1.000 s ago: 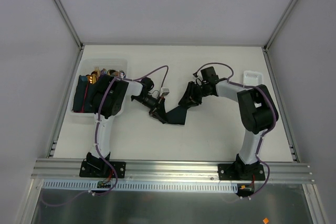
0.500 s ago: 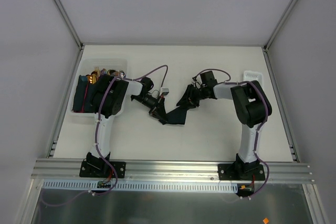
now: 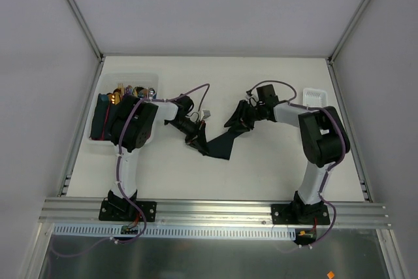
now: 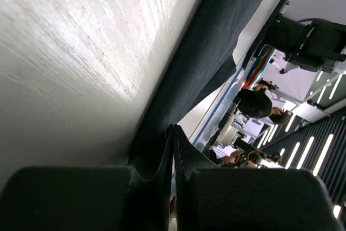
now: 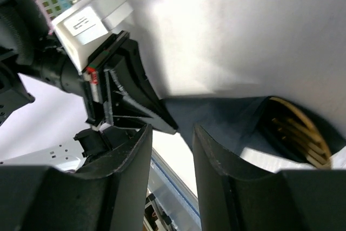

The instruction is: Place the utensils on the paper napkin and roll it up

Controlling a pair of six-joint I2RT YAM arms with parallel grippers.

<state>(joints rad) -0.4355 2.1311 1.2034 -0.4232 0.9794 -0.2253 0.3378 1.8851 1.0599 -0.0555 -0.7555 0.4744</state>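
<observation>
As the left hand (image 3: 195,139) sits clamped on the near-left end of the paper napkin (image 3: 222,143), fingers pressed together with the dark paper caught between them, everything turns on one line. The napkin lies as a loose dark bundle on the counter (image 3: 261,168). Its long axis runs on a diagonal from near-left to far-right, with one hand at each end.

And there's the right hand (image 3: 236,122) at the far-right end, fingers (image 5: 130,155) apart and nothing seen between them. Its wrist view shows background through the gap, and the napkin's edge sits just beyond the fingertips. Look into that end: the paper curls open like a mouth, and the gold tines of the utensils (image 5: 294,128) show inside. So the cutlery lies wrapped along the bundle's length, heads toward the right hand. How many pieces are in there can't be told.

By the look of it the wrap is formed but slack, and the open end is the right hand's business. It's plainly the farther of the two, with the napkin lying to its left and slightly nearer. A fresh grip would have to come in across the long axis, at the mouth, with the left hand anchoring the other end. Pulling along the axis instead risks sliding the gold heads out.
</observation>
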